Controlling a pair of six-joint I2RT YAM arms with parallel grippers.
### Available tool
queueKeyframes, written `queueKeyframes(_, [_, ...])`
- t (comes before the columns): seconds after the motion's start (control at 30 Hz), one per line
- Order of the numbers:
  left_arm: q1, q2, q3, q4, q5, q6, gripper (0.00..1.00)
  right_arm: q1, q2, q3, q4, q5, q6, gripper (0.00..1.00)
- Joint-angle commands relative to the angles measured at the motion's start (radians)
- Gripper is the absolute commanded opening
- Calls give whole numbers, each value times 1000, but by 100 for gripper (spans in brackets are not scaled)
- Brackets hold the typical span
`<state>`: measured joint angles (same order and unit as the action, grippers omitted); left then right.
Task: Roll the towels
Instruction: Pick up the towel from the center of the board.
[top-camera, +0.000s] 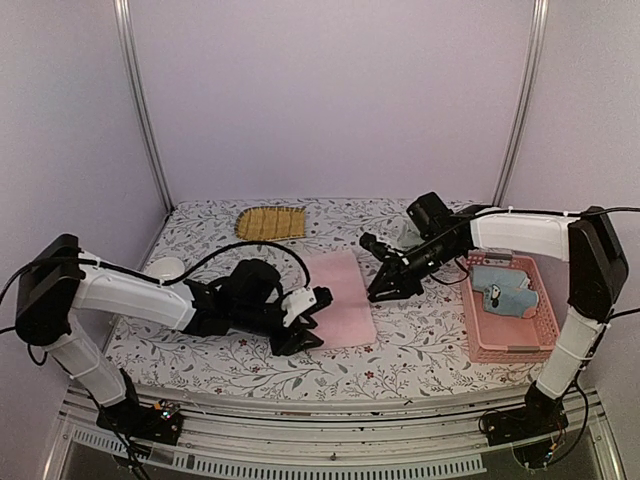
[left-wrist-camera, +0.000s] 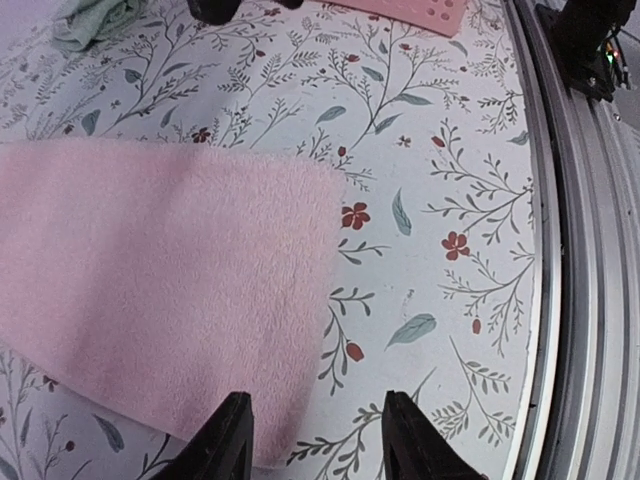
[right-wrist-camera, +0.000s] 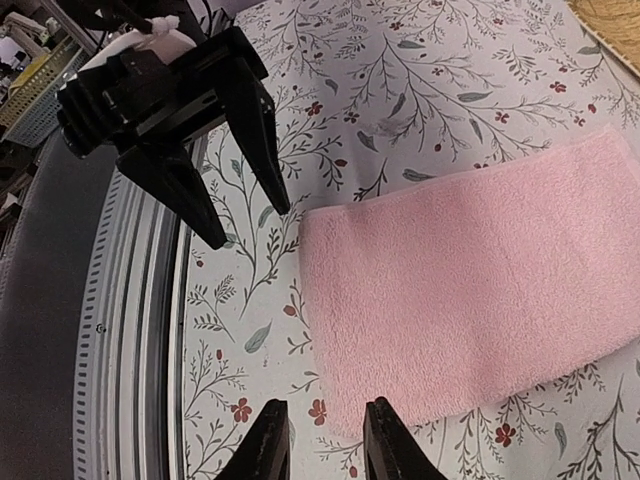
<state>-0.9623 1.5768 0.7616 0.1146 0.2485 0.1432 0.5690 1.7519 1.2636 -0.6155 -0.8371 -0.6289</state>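
"Looking down from above, where is the large pink terry-cloth towel?" asks Mara.

"Spread flat on the floral-print table, not rolled, with one arm on either side of it," says Jon.

"And the left end effector?"

"At the pink towel's near left corner. Its black fingers stand well apart. One overlaps the towel's near edge and the other is over bare table. It grips nothing."

"The right end effector?"

"On the pink towel's right side, by the near right corner. Its jaws are only narrowly parted. That corner lies just ahead of the gap, and table print shows between the fingers, so nothing is clamped there either."

"Where are the other towels?"

"A light blue cloth towel sits bunched inside a pink slatted plastic basket, well to the right of the pink towel. A pale sage green cloth towel lies crumpled beyond the pink towel's far right corner, apart from it."

"Anything else?"

"A yellow-brown ribbed woven mat lies beyond the pink towel's far left corner, not touching it."
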Motion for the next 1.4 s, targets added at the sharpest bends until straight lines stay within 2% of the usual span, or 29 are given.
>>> queueKeyframes(0.0, [-4, 127, 49, 72, 11, 41, 47, 5, 71, 22, 24, -67, 12, 28])
queueKeyframes(0.17, [-4, 219, 57, 80, 50, 21, 45, 18, 124, 27, 11, -71, 30, 28])
queueKeyframes(0.5, [-6, 230, -28, 168, 50, -42, 42, 21, 192, 28, 30, -77, 100, 31])
queueKeyframes(0.6, [-6, 222, -31, 170, 44, -36, 41, 21, 202, 44, 8, -76, 82, 32])
queueKeyframes(0.73, [-6, 160, -51, 192, 25, -40, 43, 25, 117, 12, 8, -70, -9, 35])
queueKeyframes(0.83, [-3, 138, -56, 200, 19, -44, 43, 55, 46, -31, 43, -2, -89, 38])
queueKeyframes(0.93, [4, 138, -72, 223, 33, -60, 43, 99, 48, -63, 68, 86, -154, 38])
queueKeyframes(1.1, [21, 107, -131, 328, 71, -128, 43, 172, 25, -198, 239, 253, -227, 36])
queueKeyframes(1.37, [59, 37, -227, 442, 92, -226, 43, 224, 74, -182, 309, 323, -222, 37])
